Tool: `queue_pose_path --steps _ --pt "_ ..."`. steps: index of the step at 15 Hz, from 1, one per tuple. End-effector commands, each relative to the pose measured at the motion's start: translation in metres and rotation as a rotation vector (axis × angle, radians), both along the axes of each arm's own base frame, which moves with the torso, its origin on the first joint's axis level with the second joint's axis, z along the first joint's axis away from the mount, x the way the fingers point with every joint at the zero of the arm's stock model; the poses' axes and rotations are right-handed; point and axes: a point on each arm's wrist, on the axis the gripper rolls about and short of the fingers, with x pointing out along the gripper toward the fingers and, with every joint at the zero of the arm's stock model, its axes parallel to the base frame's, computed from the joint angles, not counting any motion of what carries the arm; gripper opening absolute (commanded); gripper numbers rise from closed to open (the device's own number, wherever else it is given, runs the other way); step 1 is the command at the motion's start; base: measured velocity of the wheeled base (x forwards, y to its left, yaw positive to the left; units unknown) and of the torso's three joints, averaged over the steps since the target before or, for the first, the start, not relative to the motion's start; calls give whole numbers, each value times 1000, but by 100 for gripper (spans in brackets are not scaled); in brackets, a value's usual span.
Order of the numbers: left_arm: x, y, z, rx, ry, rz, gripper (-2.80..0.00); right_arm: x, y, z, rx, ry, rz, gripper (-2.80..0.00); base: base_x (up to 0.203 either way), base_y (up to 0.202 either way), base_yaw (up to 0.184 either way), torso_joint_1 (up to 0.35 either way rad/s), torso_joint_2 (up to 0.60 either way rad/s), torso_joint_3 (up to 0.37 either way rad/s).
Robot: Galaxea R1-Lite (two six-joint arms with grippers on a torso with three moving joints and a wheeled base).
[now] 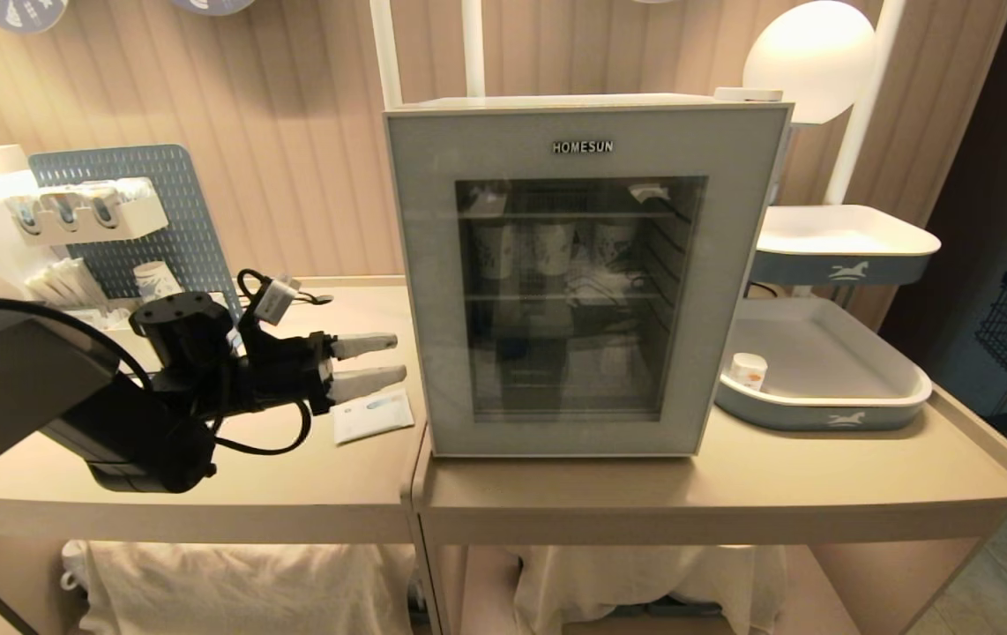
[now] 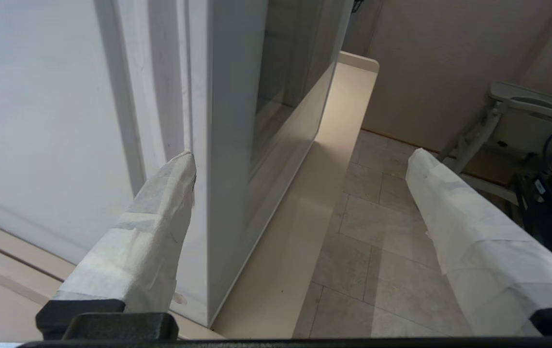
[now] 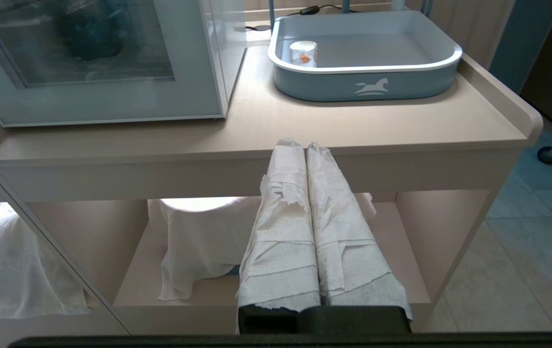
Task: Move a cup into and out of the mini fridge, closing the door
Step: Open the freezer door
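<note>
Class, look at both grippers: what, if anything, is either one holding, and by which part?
Nothing is held. The left gripper is open beside the mini fridge; the right gripper is shut and empty.

Left hand (image 1: 369,362) level, fingers spread; right hand (image 3: 306,145) pressed shut.

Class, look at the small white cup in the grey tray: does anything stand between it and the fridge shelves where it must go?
Yes. The door of the mini fridge is shut, closing off the shelves. The cup sits in the tray to the fridge's right. The left gripper, open, is at the fridge's left side.
</note>
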Motion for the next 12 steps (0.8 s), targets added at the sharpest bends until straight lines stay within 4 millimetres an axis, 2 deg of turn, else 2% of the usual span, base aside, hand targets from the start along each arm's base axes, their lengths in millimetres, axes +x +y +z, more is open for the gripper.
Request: queue_pose_path --steps 1,7,12 --pt "6 -6 -8 -1 6 -9 0 0 0 0 0 2 0 -280 0 0 0 0 0 0" --pt "11 -11 -12 -1 3 2 0 0 0 0 0 0 0 -280 0 0 0 0 0 0" --pt "14 -28 -15 -11 -40 74 0 0 0 0 0 -7 0 -280 0 0 0 0 0 0"
